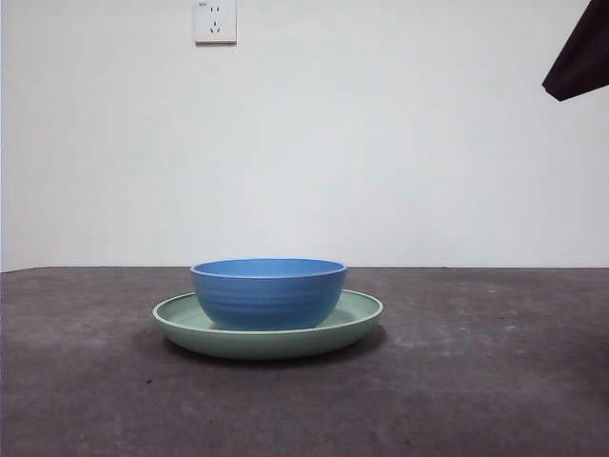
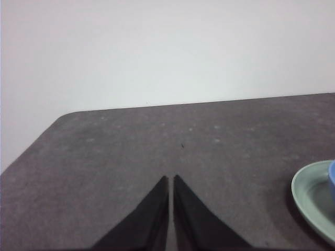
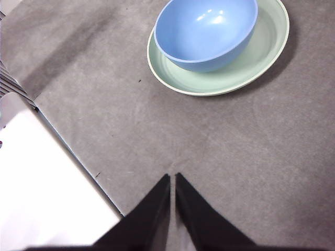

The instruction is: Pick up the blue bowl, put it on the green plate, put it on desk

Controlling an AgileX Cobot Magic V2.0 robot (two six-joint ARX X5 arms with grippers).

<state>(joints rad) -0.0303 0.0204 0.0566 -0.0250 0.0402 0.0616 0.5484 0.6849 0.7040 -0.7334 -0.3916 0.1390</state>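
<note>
The blue bowl (image 1: 268, 292) stands upright inside the green plate (image 1: 357, 318), about at the plate's centre, on the dark desk (image 1: 476, 381). From above, the right wrist view shows the blue bowl (image 3: 207, 32) empty and resting in the green plate (image 3: 267, 49). My right gripper (image 3: 172, 178) hovers over bare desk well short of the plate, shut and holding nothing. My left gripper (image 2: 170, 179) is shut over the desk (image 2: 131, 151), with only the green plate's rim (image 2: 309, 196) and a sliver of the blue bowl (image 2: 332, 180) at the picture's edge.
A black arm tip (image 1: 580, 57) shows at the top right corner of the front view. A white wall with a socket (image 1: 215, 21) stands behind the desk. A white block (image 3: 42, 188) lies off the desk's edge near my right gripper.
</note>
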